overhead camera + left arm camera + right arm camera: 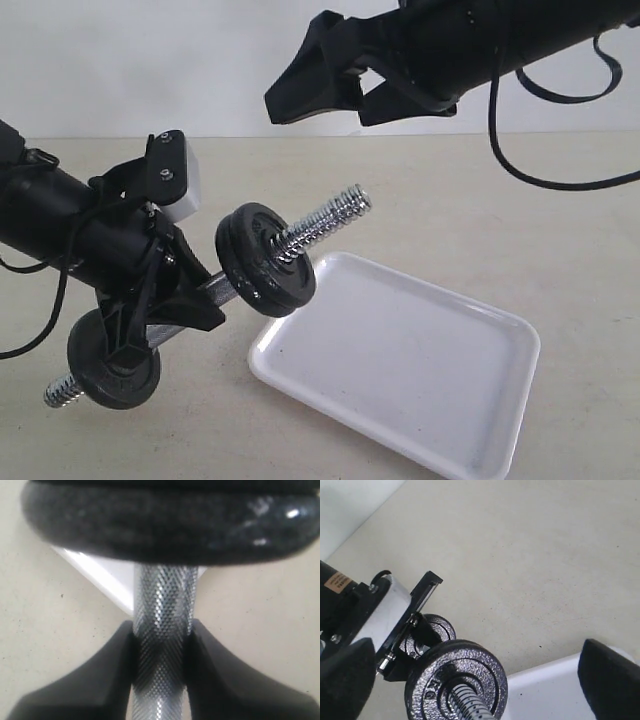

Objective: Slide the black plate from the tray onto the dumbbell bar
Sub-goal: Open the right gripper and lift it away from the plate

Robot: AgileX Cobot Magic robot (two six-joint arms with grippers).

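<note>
Exterior view. We note the left claw [195, 298] pinched on the knurled middle of the bar [325, 222], which it holds off the table [480, 220], tilted, upper end to the right. The plate [262, 262] sits on the bar just past the claw, off the tray, hanging over the tray's [400, 370] near corner. Coarse thread sticks out bare beyond the plate. A second disc [112, 360] sits on the low end, with a thread stub past it. The tray lies flat on the table. The right claw [320, 112] hangs high, well apart from bar and tray, fingers spread, gripping nothing.

Left wrist view. Both black fingers [100, 680] press the knurled bar [162, 605] from either side. The plate's rim [170, 525] fills the frame just beyond them, blurred. It looks like two rims stacked, but we cannot tell for sure. A white tray corner [107, 572] shows behind the bar.

Right wrist view. The right claw's fingertips [612, 680] stand wide at the frame's two edges, with open space between. Beyond that gap we see the plate [427, 680] face on, the threaded bar end [467, 700] poking through its hole. The second disc [440, 627] shows behind it, and a tray edge [545, 690] beside it.
</note>
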